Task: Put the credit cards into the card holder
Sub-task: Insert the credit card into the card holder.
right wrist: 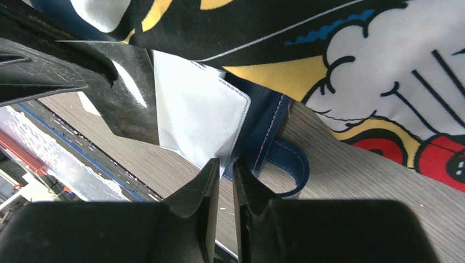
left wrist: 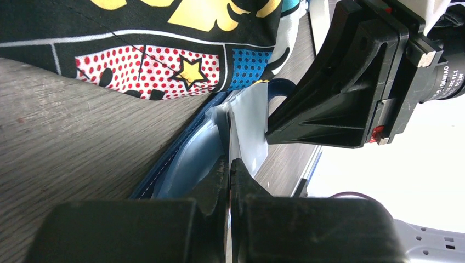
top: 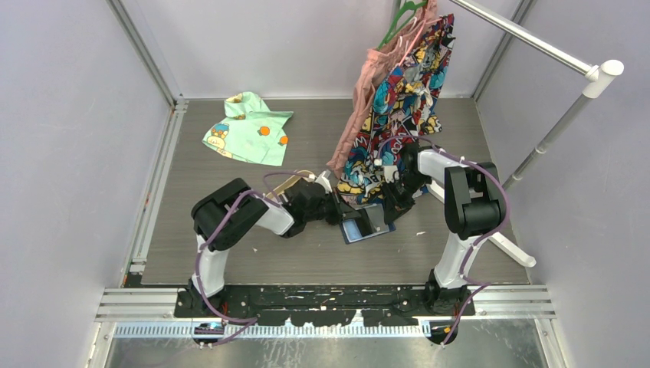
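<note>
The grey wood-grain table [top: 230,253] stands in a pale booth; the small navy-blue folding leather-like card holder [top: 366,225] lies open near its middle, closer to the near edge, under the hanging comic-print cloth [top: 398,100]. My left gripper [left wrist: 230,162] is pressed together on a thin dark glossy card; my right gripper [right wrist: 226,163] nips a pale glossy pocket leaf's corner, I think to spread a slot; I see no credit card in my right grip.
</note>
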Robot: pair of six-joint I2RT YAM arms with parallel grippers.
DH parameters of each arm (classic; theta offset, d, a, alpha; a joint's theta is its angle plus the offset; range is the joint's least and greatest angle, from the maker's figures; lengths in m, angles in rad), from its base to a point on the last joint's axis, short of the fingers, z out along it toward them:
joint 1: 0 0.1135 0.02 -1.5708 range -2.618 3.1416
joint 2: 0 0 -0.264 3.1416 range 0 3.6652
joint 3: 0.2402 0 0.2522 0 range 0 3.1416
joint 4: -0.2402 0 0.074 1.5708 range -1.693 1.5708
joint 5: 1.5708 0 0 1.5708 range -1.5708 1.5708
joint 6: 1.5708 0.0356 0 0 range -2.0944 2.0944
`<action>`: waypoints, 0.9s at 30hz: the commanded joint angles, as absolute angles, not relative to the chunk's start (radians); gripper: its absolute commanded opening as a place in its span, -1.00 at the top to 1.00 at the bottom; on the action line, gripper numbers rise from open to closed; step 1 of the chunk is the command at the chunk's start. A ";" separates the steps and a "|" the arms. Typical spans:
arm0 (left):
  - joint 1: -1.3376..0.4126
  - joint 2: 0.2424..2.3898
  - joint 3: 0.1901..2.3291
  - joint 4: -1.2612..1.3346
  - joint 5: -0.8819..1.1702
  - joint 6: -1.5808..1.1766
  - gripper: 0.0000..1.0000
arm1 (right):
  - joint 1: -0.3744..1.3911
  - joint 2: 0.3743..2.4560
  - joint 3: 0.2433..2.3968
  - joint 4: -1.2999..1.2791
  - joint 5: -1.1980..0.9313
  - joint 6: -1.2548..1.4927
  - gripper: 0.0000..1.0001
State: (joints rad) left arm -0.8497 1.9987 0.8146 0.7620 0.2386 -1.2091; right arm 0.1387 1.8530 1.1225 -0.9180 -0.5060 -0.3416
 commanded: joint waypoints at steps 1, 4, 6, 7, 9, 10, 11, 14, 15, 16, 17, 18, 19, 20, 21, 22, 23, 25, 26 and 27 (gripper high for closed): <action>-0.853 2.027 0.845 0.718 0.260 -1.210 1.00 | 0.149 1.857 1.152 -0.923 -0.499 -0.342 0.57; -0.852 2.043 0.861 0.708 0.276 -1.218 1.00 | 0.150 1.858 1.154 -0.925 -0.499 -0.343 0.58; -0.851 2.046 0.864 0.701 0.278 -1.223 1.00 | 0.150 1.858 1.154 -0.923 -0.499 -0.342 0.58; -0.850 2.047 0.864 0.694 0.278 -1.227 1.00 | 0.150 1.858 1.153 -0.922 -0.497 -0.342 0.58; -0.849 2.048 0.860 0.682 0.275 -1.235 1.00 | 0.150 1.860 1.153 -0.921 -0.497 -0.341 0.58; -0.847 2.048 0.857 0.677 0.274 -1.241 1.00 | 0.150 1.861 1.155 -0.921 -0.496 -0.341 0.57; -0.846 2.047 0.852 0.677 0.271 -1.246 1.00 | 0.151 1.862 1.155 -0.920 -0.493 -0.340 0.58; -0.846 2.040 0.833 0.692 0.264 -1.256 1.00 | 0.153 1.865 1.154 -0.915 -0.482 -0.337 0.58; -0.845 2.035 0.829 0.694 0.263 -1.259 1.00 | 0.154 1.865 1.154 -0.913 -0.480 -0.334 0.58; -0.844 2.033 0.827 0.695 0.261 -1.259 1.00 | 0.156 1.867 1.154 -0.913 -0.478 -0.333 0.58; -0.845 2.033 0.826 0.694 0.262 -1.261 1.00 | 0.158 1.868 1.155 -0.911 -0.476 -0.334 0.58; -0.844 2.033 0.825 0.697 0.264 -1.262 1.00 | 0.160 1.870 1.155 -0.912 -0.474 -0.334 0.58; -0.844 2.037 0.826 0.699 0.266 -1.265 1.00 | 0.163 1.871 1.155 -0.911 -0.473 -0.334 0.58; -0.845 2.039 0.827 0.702 0.270 -1.268 1.00 | 0.165 1.873 1.155 -0.912 -0.470 -0.333 0.58; -0.845 2.042 0.828 0.704 0.272 -1.269 1.00 | 0.168 1.874 1.155 -0.910 -0.468 -0.333 0.58; -0.845 2.044 0.828 0.706 0.274 -1.270 1.00 | 0.169 1.875 1.155 -0.911 -0.466 -0.332 0.58; -0.844 2.045 0.828 0.706 0.275 -1.271 1.00 | 0.169 1.875 1.155 -0.910 -0.464 -0.332 0.58; -0.844 2.047 0.831 0.704 0.276 -1.273 1.00 | 0.170 1.877 1.155 -0.910 -0.461 -0.330 0.58; -0.844 2.048 0.833 0.703 0.279 -1.274 1.00 | 0.171 1.878 1.156 -0.909 -0.460 -0.331 0.58; -0.844 2.051 0.834 0.703 0.279 -1.275 1.00 | 0.172 1.878 1.156 -0.907 -0.458 -0.331 0.58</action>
